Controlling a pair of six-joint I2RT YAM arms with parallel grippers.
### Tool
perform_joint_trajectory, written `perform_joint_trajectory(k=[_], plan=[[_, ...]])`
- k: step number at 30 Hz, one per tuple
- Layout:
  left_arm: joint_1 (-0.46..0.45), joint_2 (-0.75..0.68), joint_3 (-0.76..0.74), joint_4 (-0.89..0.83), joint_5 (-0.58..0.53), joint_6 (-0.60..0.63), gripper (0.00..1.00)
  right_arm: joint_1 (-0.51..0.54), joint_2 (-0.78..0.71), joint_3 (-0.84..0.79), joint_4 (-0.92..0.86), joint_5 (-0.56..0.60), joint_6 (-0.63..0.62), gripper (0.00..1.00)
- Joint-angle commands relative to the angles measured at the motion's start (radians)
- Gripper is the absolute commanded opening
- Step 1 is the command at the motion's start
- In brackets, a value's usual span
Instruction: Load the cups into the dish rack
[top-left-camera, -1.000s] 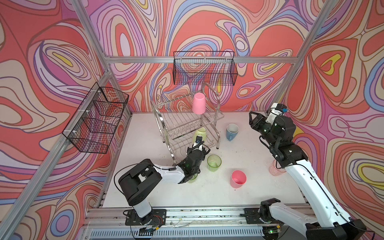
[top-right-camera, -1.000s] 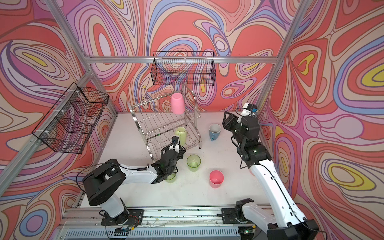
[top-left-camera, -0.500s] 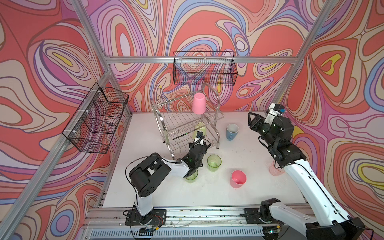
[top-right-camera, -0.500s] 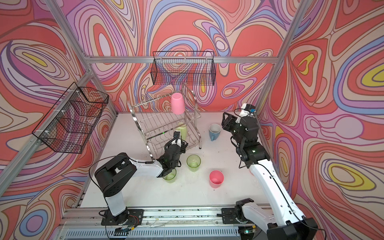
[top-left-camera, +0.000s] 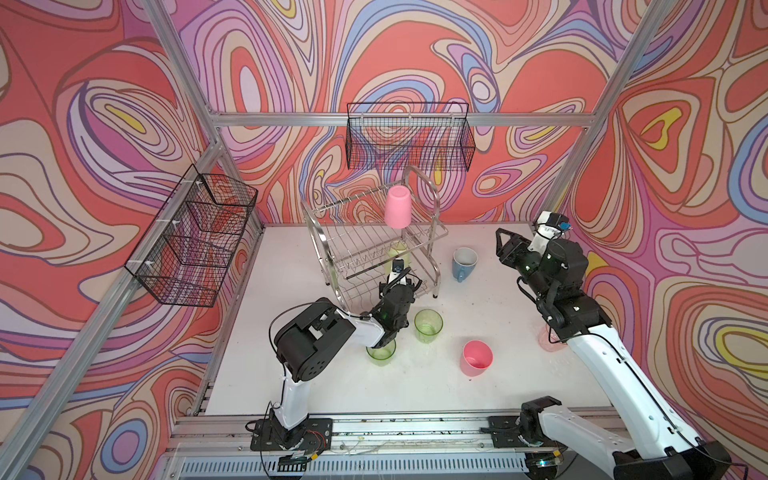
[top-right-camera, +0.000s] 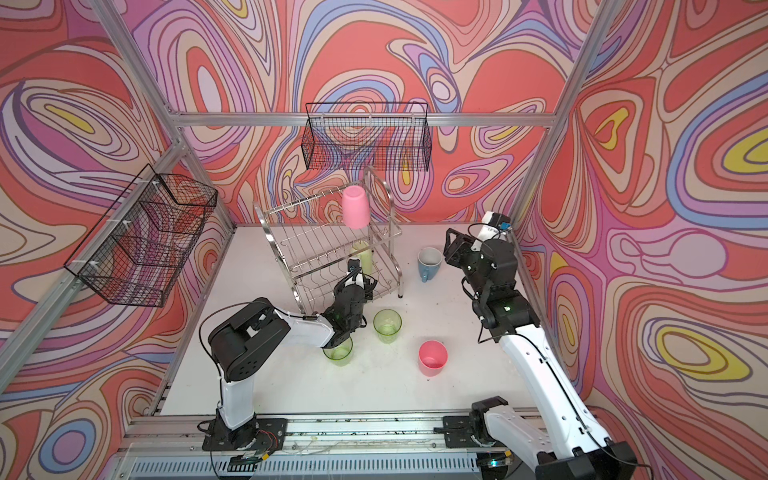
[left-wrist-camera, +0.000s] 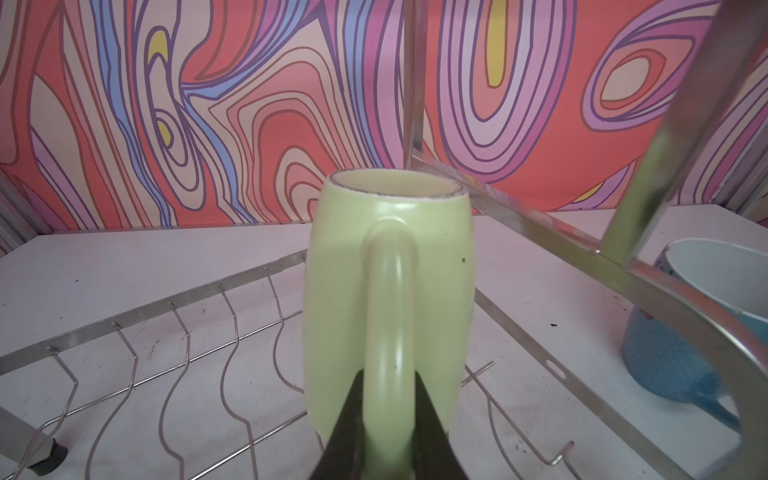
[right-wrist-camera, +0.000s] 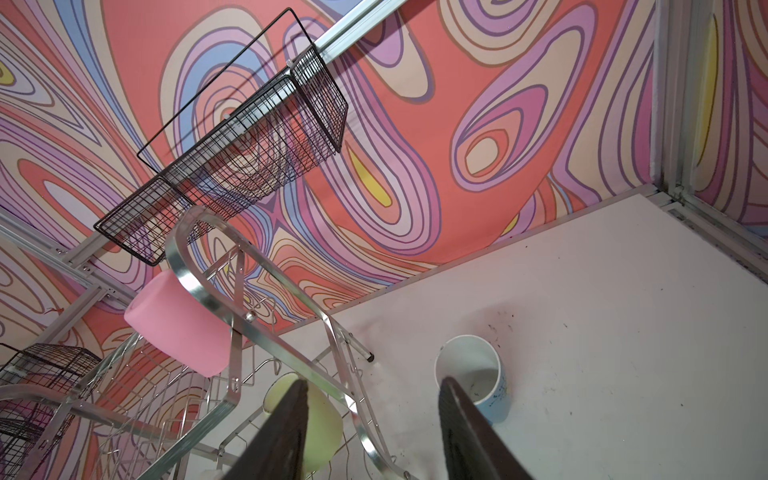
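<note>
The left gripper clamps the pale-green mug by its handle inside the dish rack.
Its two black fingers pinch the handle from either side. The mug's body lies just beyond their tips over the wires of the lower tier, at the end nearest the blue mug. The right gripper hangs with its fingers spread and empty, apart from the blue mug, which stands on the table beside the rack.

Glossy white links join bulky black joint housings, with thin black cables looping alongside.
</note>
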Motion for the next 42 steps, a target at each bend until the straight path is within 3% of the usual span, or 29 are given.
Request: perform_joint_trajectory(k=[1,42], plan=[[0.020,0.011,0.065,0.151,-0.048,-0.010,0.00,-0.004,-0.015,-0.020,0.022,0.004,-0.020,0.52],[0.121,0.168,0.258,-0.014,0.036,-0.123,0.02,-0.004,-0.069,-0.110,0.056,0.020,-0.046,0.52]])
